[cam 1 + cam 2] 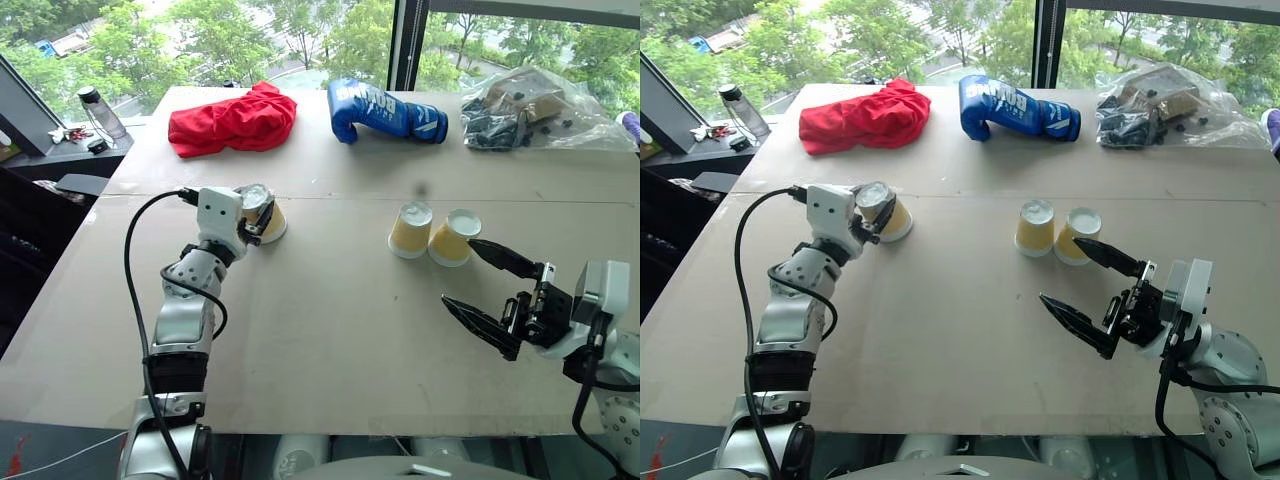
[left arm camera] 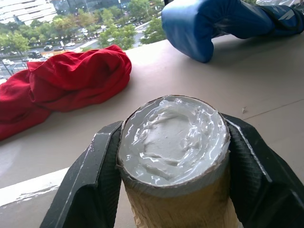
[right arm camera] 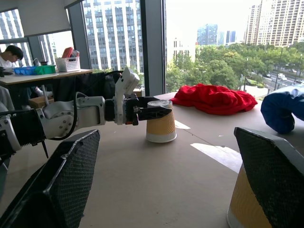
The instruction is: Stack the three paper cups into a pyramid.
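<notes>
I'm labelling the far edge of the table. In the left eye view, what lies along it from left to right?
Red cloth → blue boxing glove → clear plastic bag of dark parts.

Head stereo pair looking forward and down over table (image 1: pixel 330 340) toward far window edge. Left wrist camera sitting very close behind cup (image 2: pixel 173 156), facing far edge. Right wrist camera looking low across table, sharing that cup (image 3: pixel 160 124) and red cloth (image 3: pixel 214 99).
</notes>
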Controlling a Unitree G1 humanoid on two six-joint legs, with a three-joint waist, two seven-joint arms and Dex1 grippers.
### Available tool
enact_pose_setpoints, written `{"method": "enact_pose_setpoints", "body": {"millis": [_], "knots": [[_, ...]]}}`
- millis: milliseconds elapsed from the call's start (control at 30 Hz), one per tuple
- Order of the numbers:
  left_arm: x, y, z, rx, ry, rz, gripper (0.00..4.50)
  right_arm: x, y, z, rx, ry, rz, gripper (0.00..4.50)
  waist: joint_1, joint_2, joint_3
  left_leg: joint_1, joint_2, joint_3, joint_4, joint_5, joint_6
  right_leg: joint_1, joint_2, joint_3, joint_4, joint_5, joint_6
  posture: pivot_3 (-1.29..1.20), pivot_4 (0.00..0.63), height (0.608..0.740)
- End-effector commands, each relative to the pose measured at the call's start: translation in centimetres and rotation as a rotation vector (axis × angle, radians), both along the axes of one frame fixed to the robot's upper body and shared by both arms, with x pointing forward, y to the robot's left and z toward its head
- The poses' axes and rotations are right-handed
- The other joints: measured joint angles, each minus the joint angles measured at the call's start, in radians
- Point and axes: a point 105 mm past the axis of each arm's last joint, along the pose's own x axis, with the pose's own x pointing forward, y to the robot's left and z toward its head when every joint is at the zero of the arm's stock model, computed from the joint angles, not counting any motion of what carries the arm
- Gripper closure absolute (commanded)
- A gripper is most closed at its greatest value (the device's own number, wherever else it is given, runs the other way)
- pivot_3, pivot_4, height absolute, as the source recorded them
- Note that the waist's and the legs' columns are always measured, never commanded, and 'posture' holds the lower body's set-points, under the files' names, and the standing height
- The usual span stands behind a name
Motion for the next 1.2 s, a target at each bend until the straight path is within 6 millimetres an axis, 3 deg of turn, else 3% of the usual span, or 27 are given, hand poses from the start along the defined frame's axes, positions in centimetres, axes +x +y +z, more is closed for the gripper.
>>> {"method": "enact_pose_setpoints", "body": {"millis": [33, 233, 333, 500, 800, 1200], "knots": [[0.4, -2.5, 4.3, 0.023, -0.116, -0.105, 2.16, -0.2, -0.5, 0.4, -0.004, -0.042, -0.025, 0.00, 0.002, 0.000, 0.000, 0.000, 0.000, 0.000, 0.000, 0.000, 0.000, 0.000, 0.000, 0.000, 0.000, 0.000, 0.000, 0.00, 0.150, 0.740], [1.0, -10.0, 8.5, -0.009, -0.124, -0.462, 2.16, 0.2, -2.2, 0.5, 0.003, -0.049, -0.105, 0.00, 0.021, -0.003, 0.001, -0.002, -0.003, -0.001, 0.001, 0.001, -0.001, 0.000, 0.000, -0.002, 0.000, 0.000, 0.000, 0.00, 0.150, 0.740], [0.1, -14.5, 10.4, 0.033, -0.121, -0.711, 2.16, 0.4, -3.4, 0.5, 0.002, -0.052, -0.172, 0.00, 0.018, -0.003, 0.001, -0.002, -0.004, -0.001, 0.001, 0.002, -0.003, 0.000, 0.000, -0.002, -0.001, 0.000, 0.000, 0.00, 0.150, 0.740], [-0.8, -19.6, 12.9, 0.036, -0.117, -0.980, 2.16, 0.7, -5.1, 0.4, -0.030, -0.057, -0.283, 0.00, 0.013, -0.003, 0.002, -0.001, -0.003, 0.000, 0.001, 0.002, -0.003, 0.000, 0.002, -0.001, 0.000, 0.000, 0.000, 0.00, 0.150, 0.740], [-1.6, -23.9, 10.8, 0.085, -0.022, -1.189, 2.16, -0.3, -5.1, 0.3, -0.023, -0.043, -0.366, 0.00, 0.007, -0.002, 0.002, -0.001, -0.003, 0.000, 0.001, 0.001, -0.002, 0.000, 0.002, 0.000, 0.000, 0.000, 0.000, 0.00, 0.150, 0.740], [-1.3, -26.0, 9.2, 0.199, -0.046, -1.192, 2.16, -1.0, -5.2, -0.4, -0.022, -0.006, -0.424, 0.00, 0.009, -0.003, 0.002, -0.002, -0.003, 0.000, 0.001, 0.001, -0.001, 0.000, 0.002, 0.000, -0.001, 0.000, 0.000, 0.00, 0.150, 0.740]]}}
